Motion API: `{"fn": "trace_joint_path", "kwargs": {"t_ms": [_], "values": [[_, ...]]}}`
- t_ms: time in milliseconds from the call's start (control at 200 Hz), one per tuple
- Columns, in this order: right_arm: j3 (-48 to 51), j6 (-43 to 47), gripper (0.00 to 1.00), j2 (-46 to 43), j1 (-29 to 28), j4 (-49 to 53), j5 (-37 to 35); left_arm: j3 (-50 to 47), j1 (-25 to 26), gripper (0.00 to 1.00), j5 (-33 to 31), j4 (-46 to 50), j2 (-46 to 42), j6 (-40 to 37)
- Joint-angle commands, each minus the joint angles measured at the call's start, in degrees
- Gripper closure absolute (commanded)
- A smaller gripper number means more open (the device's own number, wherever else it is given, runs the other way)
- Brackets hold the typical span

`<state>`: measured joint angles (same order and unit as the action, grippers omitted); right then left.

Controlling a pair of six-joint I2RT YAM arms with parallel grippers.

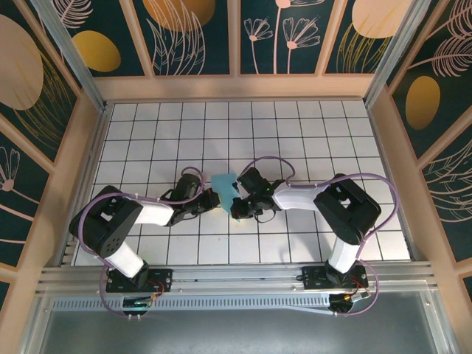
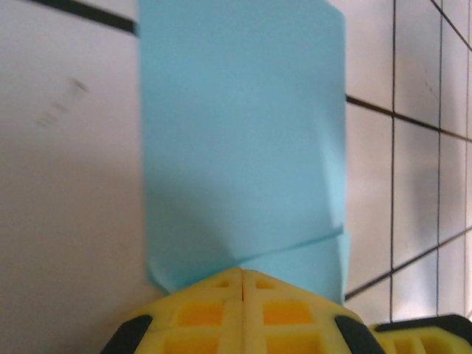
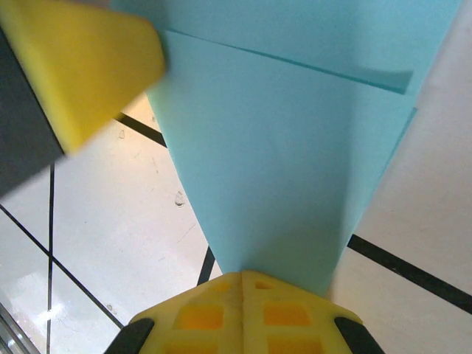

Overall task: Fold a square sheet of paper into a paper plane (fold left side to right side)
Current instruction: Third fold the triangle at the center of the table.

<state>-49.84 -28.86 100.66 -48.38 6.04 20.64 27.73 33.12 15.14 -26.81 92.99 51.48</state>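
Note:
The sheet of paper (image 1: pixel 225 184) is light turquoise and folded into layers, lying on the tiled table between both grippers. In the left wrist view the paper (image 2: pixel 243 133) shows an overlapping flap edge near my left gripper (image 2: pixel 243 271), whose yellow fingers are shut with their tips on the paper. In the right wrist view the paper (image 3: pixel 287 162) narrows toward my right gripper (image 3: pixel 242 273), which is also shut with its tips on the narrow end. From above, the left gripper (image 1: pixel 213 200) is at the paper's left edge and the right gripper at its right side near the narrow end.
A yellow finger of the left gripper (image 3: pixel 81 66) shows at the upper left of the right wrist view. The white tiled table (image 1: pixel 295 133) is walled in by wooden frames and patterned panels. A metal rail (image 1: pixel 236 276) runs along the near edge.

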Motion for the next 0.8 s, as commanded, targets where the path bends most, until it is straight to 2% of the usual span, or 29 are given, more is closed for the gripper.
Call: {"fn": "trace_joint_path", "kwargs": {"t_ms": [0, 300, 485, 601, 701, 796], "values": [[2.25, 1.09, 1.0, 4.01, -0.14, 7.25, -5.11, 0.58, -2.7, 1.0, -2.64, 3.58, -0.62, -3.57], [2.28, 1.07, 1.0, 3.76, -0.14, 7.29, -4.91, 1.22, -6.42, 1.0, -2.77, 4.72, -0.42, -5.97], [2.09, 1.06, 1.0, 3.82, -0.14, 6.98, -4.83, 3.75, -7.77, 1.0, -3.22, 9.03, -3.07, -8.54], [1.94, 1.0, 1.0, 3.74, -0.15, 6.72, -4.91, 4.67, -7.72, 1.0, -2.87, 10.84, -7.11, -10.4], [1.78, 0.91, 1.0, 3.71, -0.14, 6.53, -5.11, 3.64, -7.4, 1.0, 0.71, 9.29, -10.28, -11.4], [1.59, 0.89, 1.0, 3.81, -0.14, 6.63, -5.17, 2.99, -4.69, 1.0, 2.55, 8.19, -11.34, -12.14]]}}
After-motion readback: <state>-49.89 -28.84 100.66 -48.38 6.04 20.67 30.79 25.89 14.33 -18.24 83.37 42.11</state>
